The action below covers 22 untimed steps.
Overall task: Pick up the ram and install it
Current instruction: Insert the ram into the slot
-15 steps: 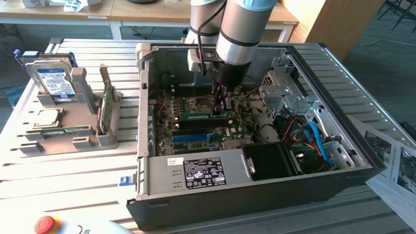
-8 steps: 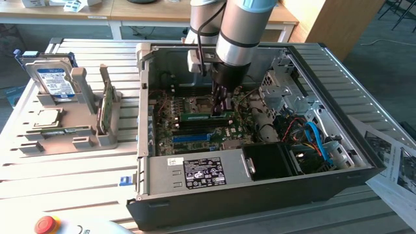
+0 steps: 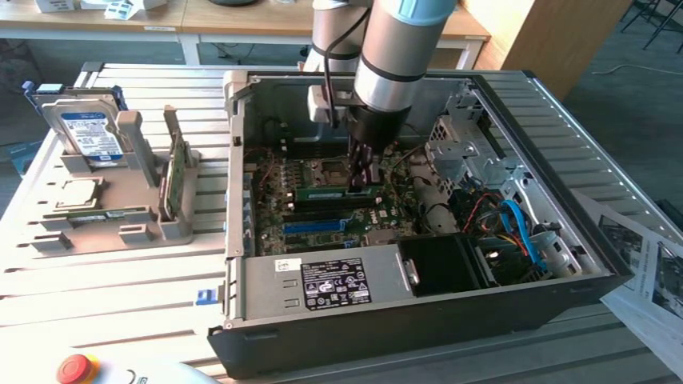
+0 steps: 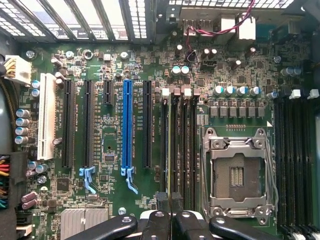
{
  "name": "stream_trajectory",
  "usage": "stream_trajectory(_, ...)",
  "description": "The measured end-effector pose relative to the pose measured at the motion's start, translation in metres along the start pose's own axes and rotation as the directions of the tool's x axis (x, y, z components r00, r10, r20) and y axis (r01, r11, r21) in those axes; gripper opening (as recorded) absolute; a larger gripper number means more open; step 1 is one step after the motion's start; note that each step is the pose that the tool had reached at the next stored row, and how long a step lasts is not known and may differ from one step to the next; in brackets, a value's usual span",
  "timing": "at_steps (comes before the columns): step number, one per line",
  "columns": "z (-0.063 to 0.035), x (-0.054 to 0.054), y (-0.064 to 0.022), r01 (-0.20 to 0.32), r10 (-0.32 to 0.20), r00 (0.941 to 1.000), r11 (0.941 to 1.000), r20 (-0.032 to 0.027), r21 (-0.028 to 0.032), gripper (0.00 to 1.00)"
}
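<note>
The ram [image 3: 329, 192] is a green stick standing on edge in a motherboard slot inside the open computer case [image 3: 597, 248]. My gripper [image 3: 360, 181] reaches straight down into the case and its shut tips sit at the stick's end on the exterior view's right. In the wrist view the two black fingers [image 4: 162, 202] are pressed together directly over the ram [image 4: 172, 145], seen edge-on as a thin line in its dark slot. Nothing is held between the fingers. I cannot tell whether the tips touch the stick's top edge.
An empty CPU socket [image 4: 237, 175] lies beside the memory slots, and a long blue slot [image 4: 127, 125] lies on the other side. Outside the case, a grey holder [image 3: 133, 200] carries a hard drive [image 3: 91, 132], another green stick [image 3: 171, 176] and a processor [image 3: 73, 194]. Cables [image 3: 517, 228] crowd the case's side.
</note>
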<state>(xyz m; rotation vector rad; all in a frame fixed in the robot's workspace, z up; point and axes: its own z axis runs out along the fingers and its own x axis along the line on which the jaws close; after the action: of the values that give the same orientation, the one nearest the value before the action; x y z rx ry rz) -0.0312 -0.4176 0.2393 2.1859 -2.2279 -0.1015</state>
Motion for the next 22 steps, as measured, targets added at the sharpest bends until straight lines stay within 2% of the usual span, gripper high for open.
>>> stream_trajectory(5, 0.0006, 0.0002, 0.0000, 0.000, 0.000, 1.0000, 1.0000, -0.0001, 0.0000, 0.12)
stream_trajectory(8, 0.0049, 0.0003, -0.0003, 0.000, 0.000, 1.0000, 1.0000, -0.0001, -0.0001, 0.12)
stream_trajectory(22, 0.0049, 0.0004, -0.0003, 0.010, -0.010, 1.0000, 1.0000, -0.0007, -0.0003, 0.12)
